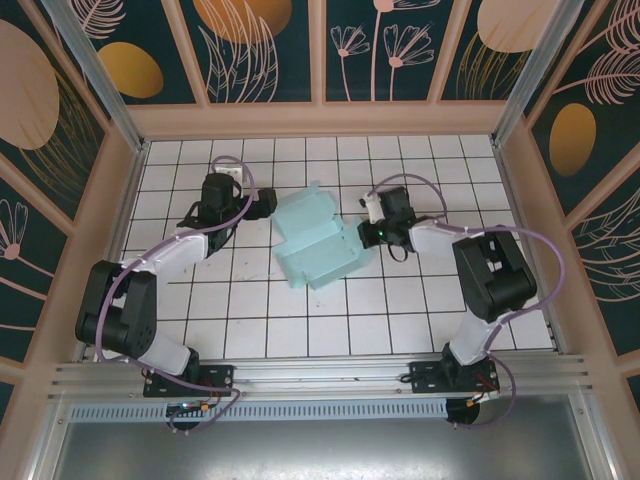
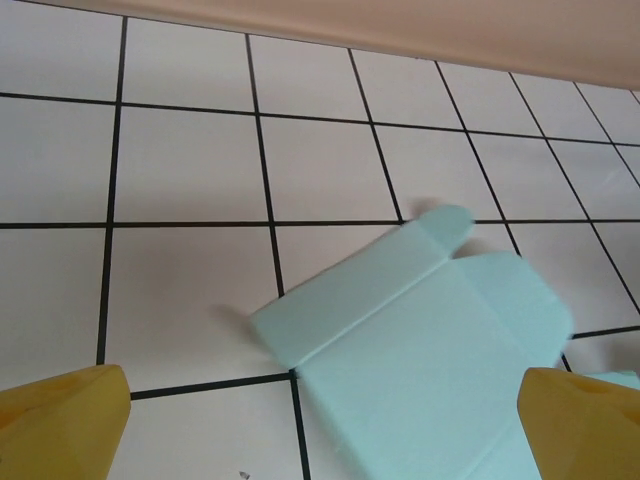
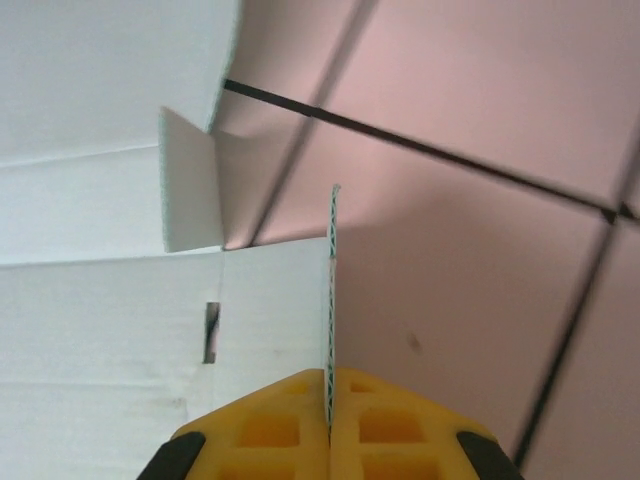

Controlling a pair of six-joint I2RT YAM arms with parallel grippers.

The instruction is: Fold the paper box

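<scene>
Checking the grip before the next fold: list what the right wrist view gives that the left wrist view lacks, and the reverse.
Right wrist: the right gripper shut on a thin upright flap, beside a small slot. Left wrist: the left gripper open, a rounded tab, the wall's base. Both: the paper box on white tiles.

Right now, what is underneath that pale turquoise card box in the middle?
The pale turquoise card box lies on the white tiled tabletop with black grid lines. Whatever sits directly beneath its panels is covered, so I cannot tell.
</scene>
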